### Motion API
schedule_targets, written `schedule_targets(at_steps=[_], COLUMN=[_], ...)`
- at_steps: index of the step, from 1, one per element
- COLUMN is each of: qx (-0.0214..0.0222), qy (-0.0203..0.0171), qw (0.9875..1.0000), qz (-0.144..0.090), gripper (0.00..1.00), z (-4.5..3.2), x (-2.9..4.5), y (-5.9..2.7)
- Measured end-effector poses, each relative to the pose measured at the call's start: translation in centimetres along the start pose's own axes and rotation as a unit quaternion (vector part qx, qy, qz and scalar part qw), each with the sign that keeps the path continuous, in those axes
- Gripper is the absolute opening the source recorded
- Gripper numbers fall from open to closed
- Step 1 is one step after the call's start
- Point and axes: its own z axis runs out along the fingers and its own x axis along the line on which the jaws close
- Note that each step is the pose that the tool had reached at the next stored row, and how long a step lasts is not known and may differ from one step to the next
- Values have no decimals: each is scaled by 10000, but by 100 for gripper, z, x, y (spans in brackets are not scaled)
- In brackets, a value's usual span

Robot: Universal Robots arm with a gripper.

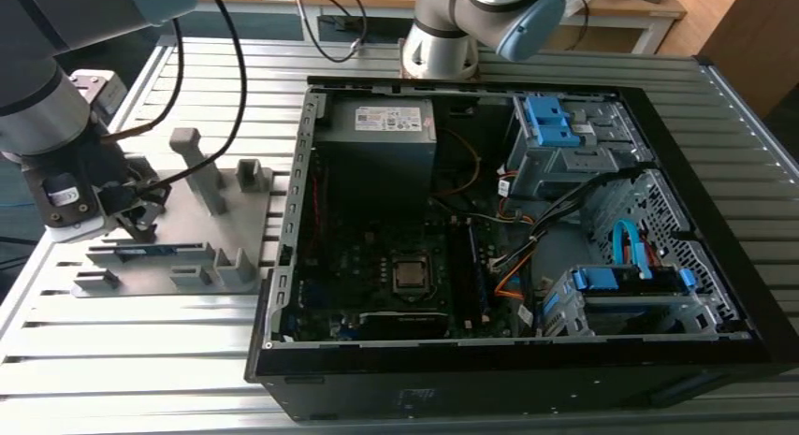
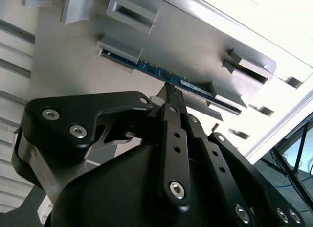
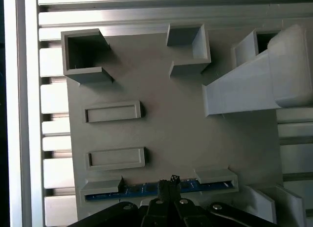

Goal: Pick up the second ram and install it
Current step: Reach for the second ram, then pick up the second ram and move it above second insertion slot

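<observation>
The second ram (image 3: 139, 189) is a thin blue circuit-board stick. It lies on edge in two slots of the grey fixture plate (image 3: 161, 129), and it also shows in the second wrist view (image 2: 152, 70) and the exterior view (image 1: 146, 252). My gripper (image 3: 172, 180) hangs right over the stick's middle, at the exterior view's left (image 1: 135, 229). Its fingertips (image 2: 169, 91) are together, with nothing visible between them, and they line up along the stick's length. Whether they touch the stick cannot be told.
Several grey fixture blocks (image 1: 200, 168) stand upright on the plate near the arm. At the exterior view's right lies an open computer case (image 1: 500, 220) with its motherboard (image 1: 387, 267) exposed. A second robot base (image 1: 440, 42) stands behind the case. Cables hang above the fixture.
</observation>
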Motion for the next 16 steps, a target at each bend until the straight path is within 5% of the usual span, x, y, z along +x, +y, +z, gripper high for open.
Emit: schedule_targets(at_steps=[16], qx=[-2], qy=[5], qw=[9999], qz=[-111], gripper=[10], z=[4], x=[2], y=[1])
